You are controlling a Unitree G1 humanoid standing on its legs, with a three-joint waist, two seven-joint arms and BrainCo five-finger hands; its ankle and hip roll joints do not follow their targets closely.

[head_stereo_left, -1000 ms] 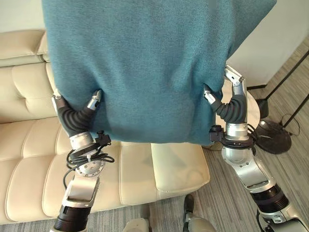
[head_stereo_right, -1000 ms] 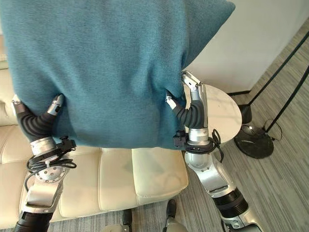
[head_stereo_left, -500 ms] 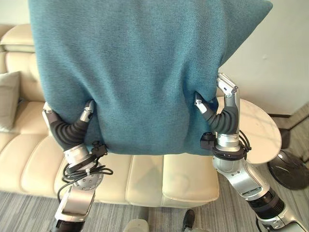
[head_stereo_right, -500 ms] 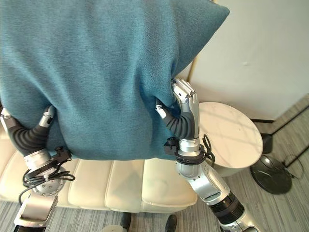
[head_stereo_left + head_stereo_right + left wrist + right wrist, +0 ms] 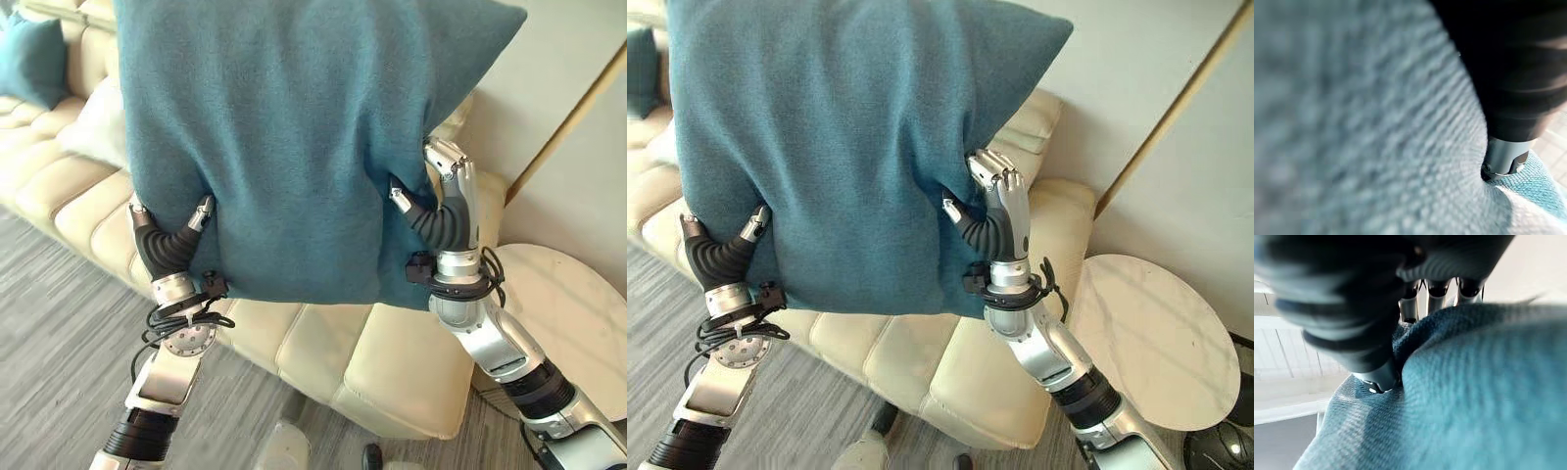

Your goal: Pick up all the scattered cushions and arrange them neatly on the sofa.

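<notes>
- Teal cushion [image 5: 294, 137]: biggest thing in both eye views, held upright in the air between the two hands and above them, lower edge at about wrist level. It hides most of what lies beyond the hands.
- Sofa [image 5: 392, 372]: cream leather, directly below and beyond both hands. Seat under the held cushion looks free; likely the drop zone, my read.
- Round white table [image 5: 1161, 338]: just outboard of the right forearm, past the sofa's end. Nothing on it that I can see.
- Other cushions: a pale cushion [image 5: 93, 127] and a second teal cushion [image 5: 29, 59] sit on the sofa further out on the left-hand side, beyond the left hand. Sofa therefore holds two, with the third in the air.
- Left hand [image 5: 167, 245]: pinches the cushion's lower left edge, thumb on the near face, fingers wrapped behind the fabric. Closed onto the cloth, not flat.
- Right hand [image 5: 994, 211]: same on the right edge, thumb dug into the near face, fingers curled round the rim; the right wrist view shows the fabric bunched at the thumb.
- Why the two-sided edge grip: cushion is wide and soft, so a clamp on both flanks keeps it square and stops sag; my judgement.
</notes>
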